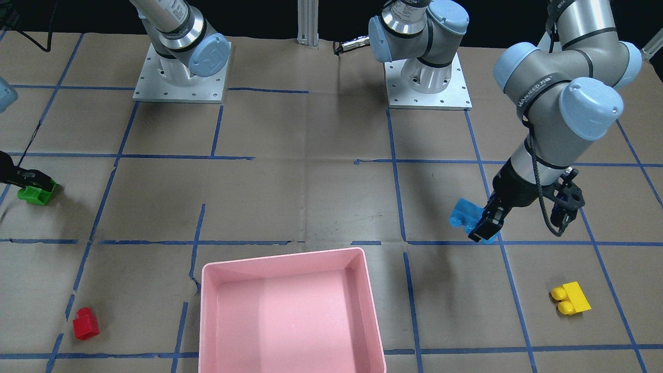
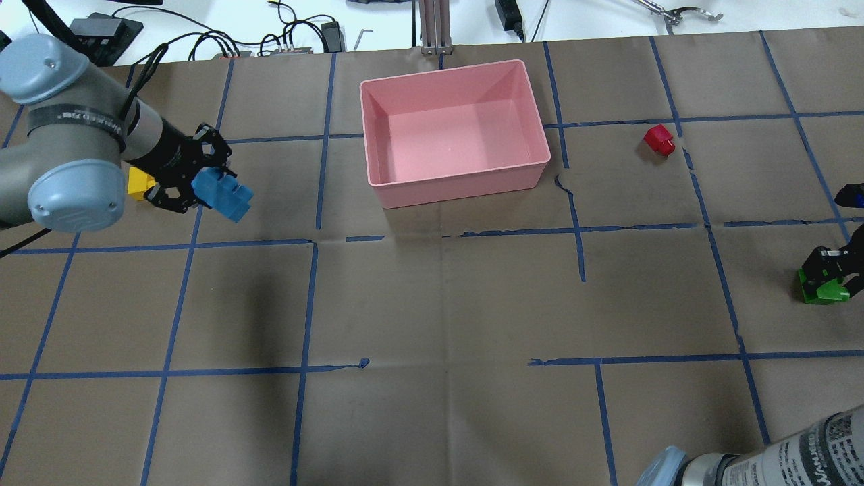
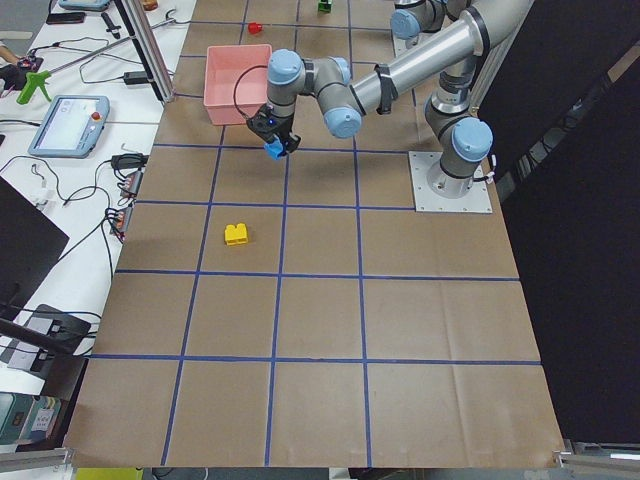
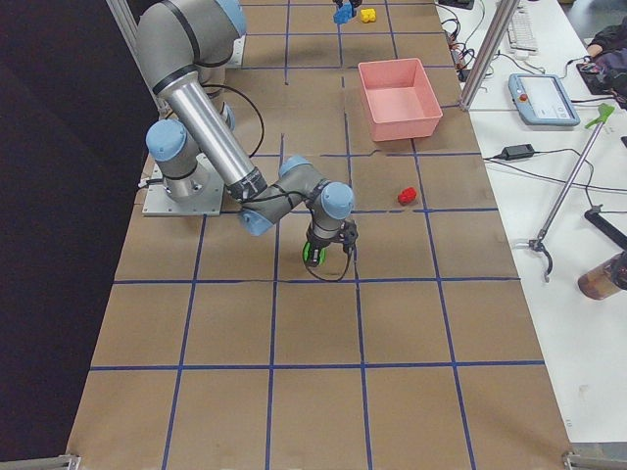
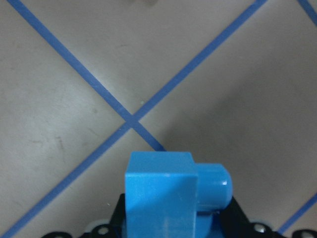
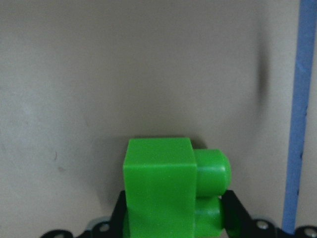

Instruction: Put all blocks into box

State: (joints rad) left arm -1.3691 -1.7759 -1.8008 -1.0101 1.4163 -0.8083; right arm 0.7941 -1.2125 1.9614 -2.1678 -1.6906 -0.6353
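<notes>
Two arms, one pink box (image 2: 452, 66) and four blocks on a table (image 2: 439, 304) covered in brown paper with a blue tape grid. The box stands near the table's far edge from the robot, open side up, nothing in it. Open taped paper separates it from every block. The left gripper (image 1: 484, 230) is closed on the light-blue block (image 1: 463, 215) and holds it clear of the table, to the robot's left of the box and well apart from it. The right gripper (image 2: 827, 266) is closed on the green block (image 2: 820, 287), low over the paper at the robot's far right. Whether that block touches the table cannot be told. The red block (image 2: 659, 140) lies free, near the box on the robot's right. The yellow block (image 1: 570, 299) lies free on the robot's left, beyond the left gripper. The overhead view shows all four walls of the box but hides most of the yellow block behind the left wrist. The front-facing view shows the yellow block whole, with two studs, but cuts the box at its lower edge. Each wrist view shows its held block with studs pointing sideways, the fingers mostly hidden beneath it. Count: one green, one red, one light-blue and one yellow block, none in the box.
</notes>
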